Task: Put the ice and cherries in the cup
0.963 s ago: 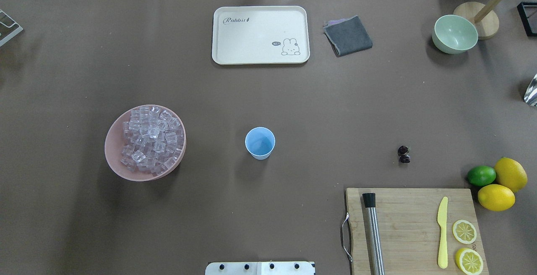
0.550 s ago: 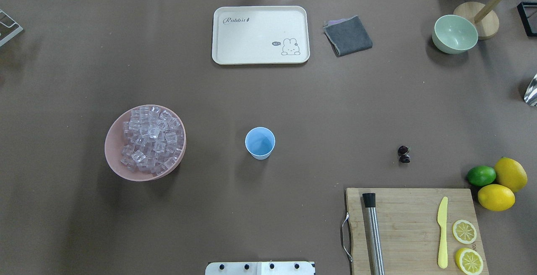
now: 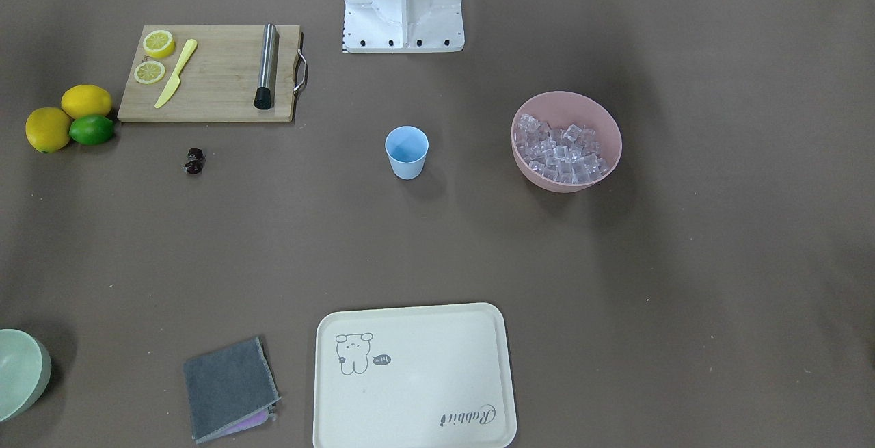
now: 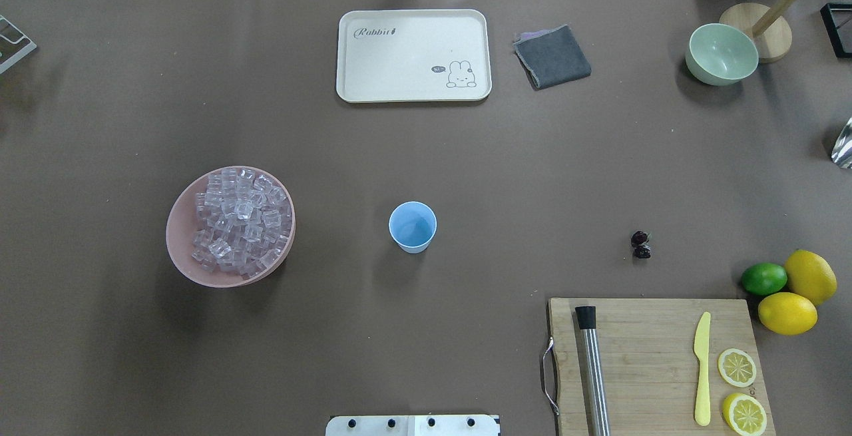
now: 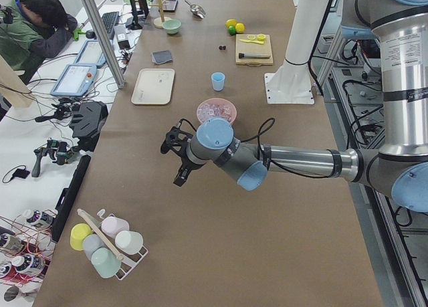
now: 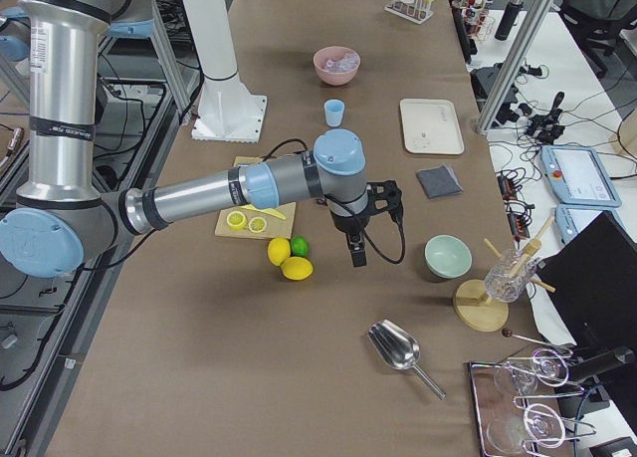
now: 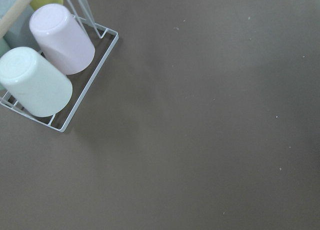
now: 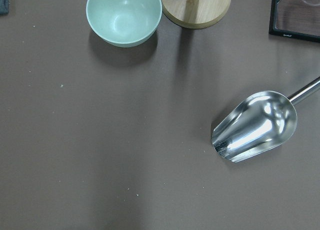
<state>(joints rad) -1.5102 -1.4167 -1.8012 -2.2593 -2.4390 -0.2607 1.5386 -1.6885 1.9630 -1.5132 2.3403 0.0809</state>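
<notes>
The light-blue cup stands upright mid-table; it also shows in the front view. The ice is several clear cubes heaped in a pink bowl to the cup's left. The cherries, a dark pair, lie on the table to the cup's right, beyond the cutting board. Neither gripper shows in the overhead or front views. My left gripper hangs over bare table far left of the bowl. My right gripper hangs past the lemons, near the green bowl. Both are open.
A cutting board holds a steel rod, a yellow knife and lemon slices. Lemons and a lime lie beside it. At the back are a cream tray, a grey cloth and a green bowl. A metal scoop and a cup rack sit at the table's ends.
</notes>
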